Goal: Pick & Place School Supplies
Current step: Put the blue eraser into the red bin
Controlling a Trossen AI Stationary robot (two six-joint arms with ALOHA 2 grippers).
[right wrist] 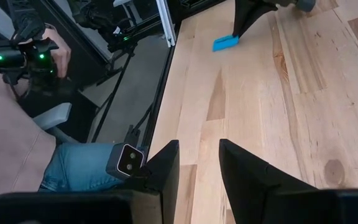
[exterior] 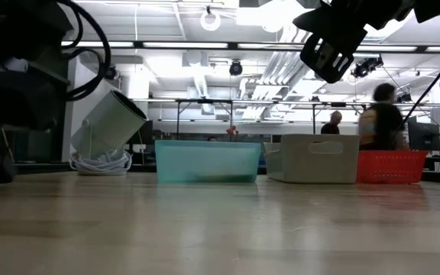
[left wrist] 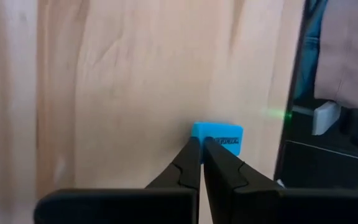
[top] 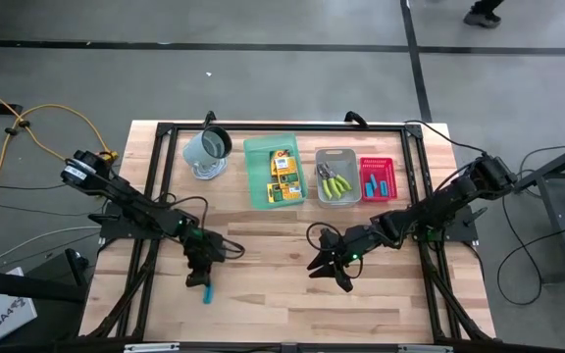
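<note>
1. Four containers are lined along the upper edge of the wooden table [top: 292, 294] in the high view: a grey-green metal mug [top: 207, 150] tipped on its side at left, then a green tray [top: 255, 186], a grey tray [top: 322, 199] and a red tray [top: 363, 198].
2. Yellow-orange printed boxes [top: 282, 176] are held in the green tray, yellow-green-handled tools [top: 334, 180] in the grey tray, and small cyan-blue pieces [top: 377, 183] in the red one.
3. One cyan-blue piece [left wrist: 217, 136], a flat rectangular block with dark lettering, is seen lying on the pale wood grain in the lower left of the high view.
4. The left gripper [left wrist: 202, 147] is shown with its dark fingers pressed together, tips at the block's near edge; whether it is held cannot be told.
5. The right gripper [right wrist: 196, 155] is pictured lower centre, jaws parted and holding nothing.
</note>
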